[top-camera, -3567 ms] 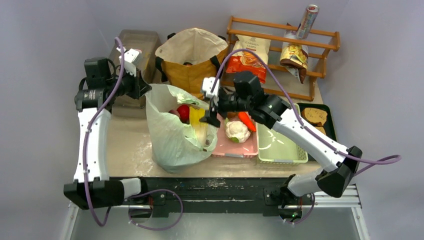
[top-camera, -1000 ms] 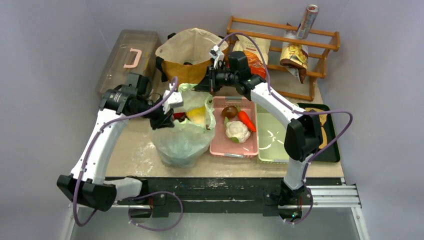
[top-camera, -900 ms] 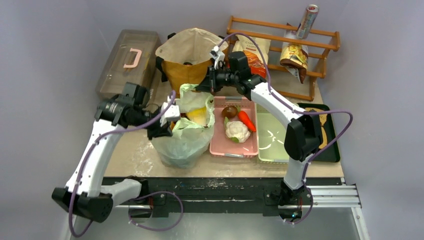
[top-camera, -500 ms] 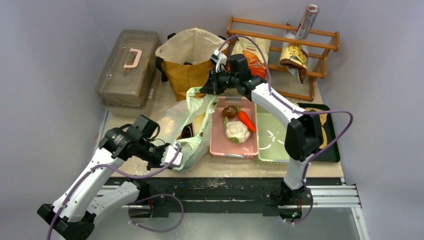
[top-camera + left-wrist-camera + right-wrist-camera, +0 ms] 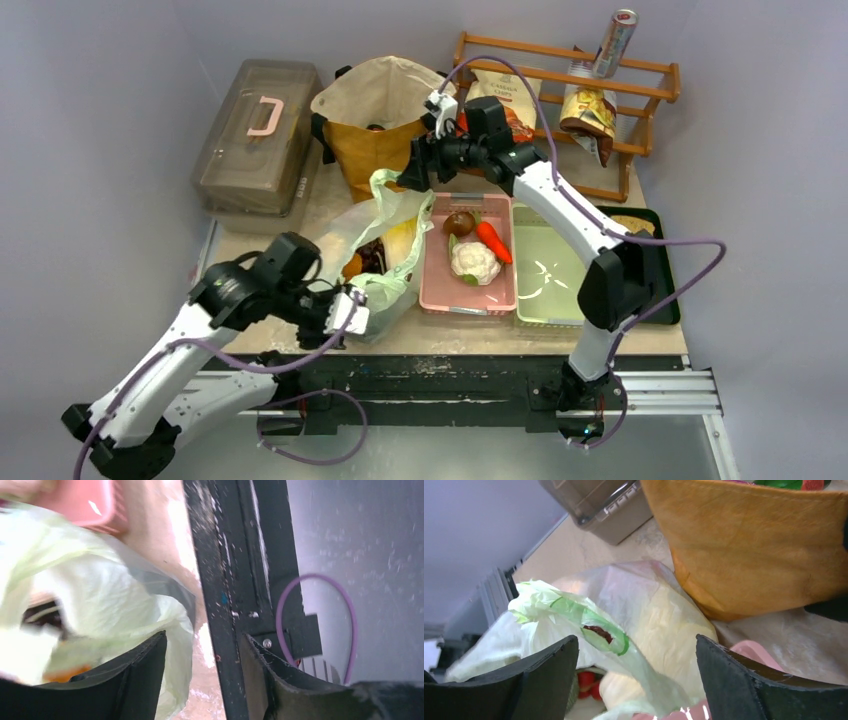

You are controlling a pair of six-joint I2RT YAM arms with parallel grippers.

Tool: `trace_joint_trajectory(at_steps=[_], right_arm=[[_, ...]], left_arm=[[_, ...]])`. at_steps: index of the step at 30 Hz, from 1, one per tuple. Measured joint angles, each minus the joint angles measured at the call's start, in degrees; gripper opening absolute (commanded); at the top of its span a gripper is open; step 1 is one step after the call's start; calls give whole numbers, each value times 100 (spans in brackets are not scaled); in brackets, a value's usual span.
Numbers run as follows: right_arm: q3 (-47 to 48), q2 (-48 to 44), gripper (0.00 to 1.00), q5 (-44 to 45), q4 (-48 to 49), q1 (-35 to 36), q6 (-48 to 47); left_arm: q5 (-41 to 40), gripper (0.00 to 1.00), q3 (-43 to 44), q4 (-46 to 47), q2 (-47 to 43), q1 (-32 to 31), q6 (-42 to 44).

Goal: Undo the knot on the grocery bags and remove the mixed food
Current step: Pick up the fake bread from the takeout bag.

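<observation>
Checking the top view, I saw the green bag (image 5: 392,288) slumped centre-left of frame, just left of the pink tray (image 5: 468,306). Its mouth gaped, and a strip of rim (image 5: 384,186) stuck up toward the tote (image 5: 380,150) at upper centre. Food showed thru the mouth: dark grapes (image 5: 372,256), an orange item (image 5: 352,266) and pale yellow cabbage (image 5: 402,238). R gripper (image 5: 412,180) hung just up-right of that rim, jaws wide apart w/ nothing pinched; its wrist cam had the rim lying beyond the fingers. L gripper (image 5: 350,312) sat low at the bag's bottom-left corner, jaws parted. Its wrist cam was blurry. Bag film lay beside one finger (image 5: 145,665), and the black table edge (image 5: 225,580) showed thru the gap.
</observation>
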Motion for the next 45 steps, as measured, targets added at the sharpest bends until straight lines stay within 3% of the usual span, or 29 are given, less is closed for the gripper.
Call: trace_joint_trajectory(at_steps=[3, 7, 9, 12, 17, 21, 26, 27, 29, 32, 38, 45], right_arm=[[-247, -485, 85, 22, -245, 0, -358], [-328, -1318, 64, 39, -468, -7, -846], [-328, -1661, 52, -4, -466, -4, -999], [-426, -2041, 42, -133, -382, 92, -1189], [-1202, -2199, 35, -92, -243, 717, -1600], [-1751, -1919, 30, 120, -219, 1270, -1808], [-2133, -1517, 36, 560, 341, 1635, -1917], [-2260, -1510, 38, 675, 496, 1700, -1932], [-2468, -1508, 54, 833, 721, 1827, -1943], [-2767, -1528, 66, 962, 1113, 2144, -1937], [-3294, -1620, 66, 1207, 1823, 2806, -2092], [-3198, -1366, 62, 1405, 2664, 2780, -2326]], left_arm=[[240, 51, 619, 57, -306, 219, -544], [992, 46, 1875, 229, -350, 1294, -1462], [1432, 50, 2343, 420, -214, 2037, -1884], [1735, 62, 2544, 1021, 50, 2962, -2583], [1325, 72, 2100, 1547, 603, 3130, -3018], [706, 72, 1698, 1711, 992, 2820, -3143], [-68, 55, 994, 1878, 990, 2404, -3213], [-223, 46, 890, 1910, 994, 2426, -3283], [-457, 21, 791, 1963, 1008, 2516, -3432], [-588, 0, 772, 2120, 986, 2719, -3724], [-520, 0, 763, 2498, 748, 2876, -4301], [-356, 0, 717, 2804, 337, 2922, -4660]])
